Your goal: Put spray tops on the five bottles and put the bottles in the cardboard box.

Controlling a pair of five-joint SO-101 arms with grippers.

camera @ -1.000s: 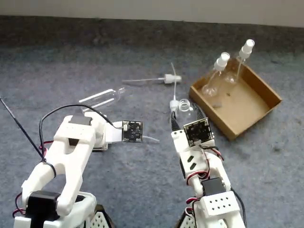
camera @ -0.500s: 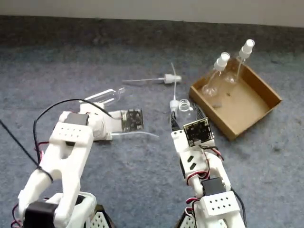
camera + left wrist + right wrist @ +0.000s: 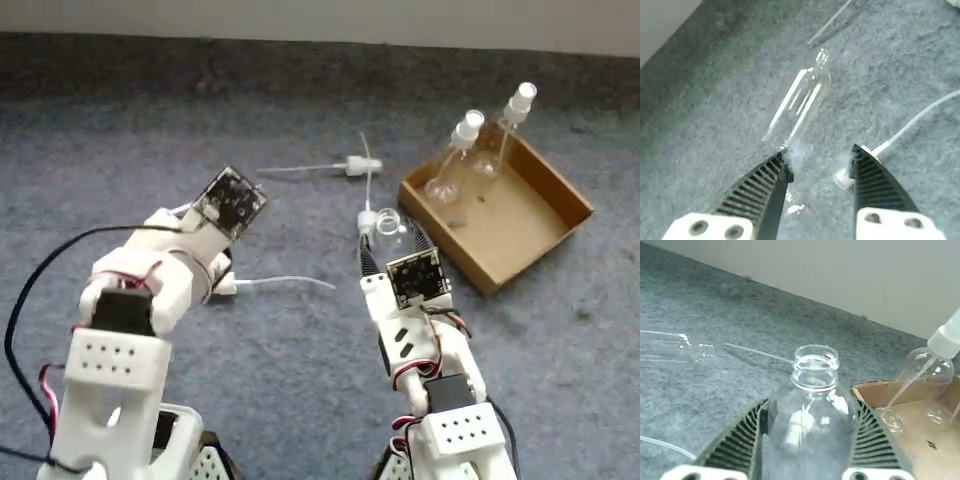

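My right gripper (image 3: pixel 389 236) is shut on a clear, uncapped bottle (image 3: pixel 812 405) that stands upright beside the cardboard box (image 3: pixel 530 240). Two bottles with spray tops (image 3: pixel 463 150) lean in the box's far corner. My left gripper (image 3: pixel 820 157) hangs open above the carpet. An empty bottle (image 3: pixel 801 102) lies just beyond its fingertips, and a loose spray top (image 3: pixel 844 178) with a long tube rests by one finger (image 3: pixel 871 180). A second spray top (image 3: pixel 360 165) lies farther back. A third spray top (image 3: pixel 367 221) lies next to the held bottle.
Grey carpet (image 3: pixel 300 380) covers the table. A pale wall edge (image 3: pixel 300 20) runs along the back. The box has free floor in its near half. The left arm's black cable (image 3: pixel 30 300) loops beside its base.
The left arm has turned its wrist and lifted almost straight up, uncovering the spray top and tube on the carpet. The right arm keeps still with its bottle.
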